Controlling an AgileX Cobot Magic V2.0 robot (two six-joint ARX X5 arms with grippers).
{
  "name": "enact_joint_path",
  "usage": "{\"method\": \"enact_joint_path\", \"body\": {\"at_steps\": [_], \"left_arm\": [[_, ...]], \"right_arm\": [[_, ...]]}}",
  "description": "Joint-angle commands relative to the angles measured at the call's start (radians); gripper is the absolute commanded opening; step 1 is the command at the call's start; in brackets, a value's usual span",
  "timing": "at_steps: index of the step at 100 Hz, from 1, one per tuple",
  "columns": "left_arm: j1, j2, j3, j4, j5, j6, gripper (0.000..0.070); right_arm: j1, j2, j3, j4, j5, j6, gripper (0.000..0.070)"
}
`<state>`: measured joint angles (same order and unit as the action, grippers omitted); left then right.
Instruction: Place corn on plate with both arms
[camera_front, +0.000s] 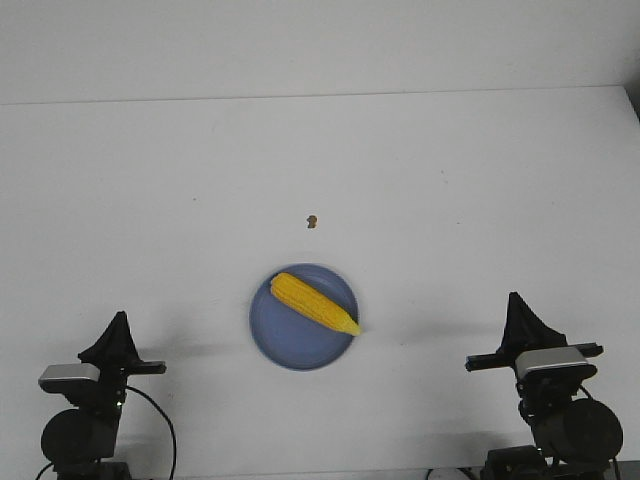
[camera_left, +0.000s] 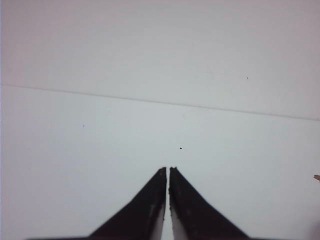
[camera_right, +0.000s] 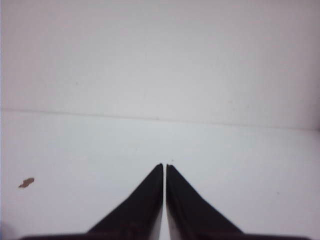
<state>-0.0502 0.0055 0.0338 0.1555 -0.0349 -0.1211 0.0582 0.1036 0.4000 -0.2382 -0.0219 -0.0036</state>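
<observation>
The yellow corn (camera_front: 312, 302) lies diagonally on the periwinkle-blue plate (camera_front: 278, 335) near the table's front middle, its pointed tip over the plate's right rim. My left gripper (camera_front: 121, 318) is shut and empty at the front left, well away from the plate. My right gripper (camera_front: 514, 297) is shut and empty at the front right. In the left wrist view the gripper (camera_left: 167, 169) points over bare white table. In the right wrist view the gripper (camera_right: 164, 165) does the same. The corn is out of both wrist views, but a bit of the plate's edge shows in the right one.
A tiny brown speck (camera_front: 312, 221) lies on the table beyond the plate; it also shows in the right wrist view (camera_right: 26, 183). The white table (camera_front: 450, 180) meets a white wall at the back.
</observation>
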Motion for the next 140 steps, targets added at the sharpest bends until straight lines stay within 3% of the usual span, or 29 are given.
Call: {"method": "enact_joint_path", "body": {"at_steps": [1,44,72,140], "left_arm": [[0.0,-0.002,-0.02,0.01,-0.002,0.003,0.0012],[0.0,-0.002,-0.02,0.01,-0.002,0.003,0.0012],[0.0,-0.002,-0.02,0.01,-0.002,0.003,0.0012],[0.0,-0.002,-0.02,0.01,-0.002,0.003,0.0012]], "right_arm": [[0.0,-0.032,-0.035,0.049,0.003,-0.01,0.0013],[-0.002,-0.102,-0.204,0.156,0.003,0.011,0.0013],[-0.002,-0.102,-0.331,0.372,0.003,0.043,0.0013],[-0.002,-0.102,-0.387,0.425,0.003,0.06,0.0012]]}}
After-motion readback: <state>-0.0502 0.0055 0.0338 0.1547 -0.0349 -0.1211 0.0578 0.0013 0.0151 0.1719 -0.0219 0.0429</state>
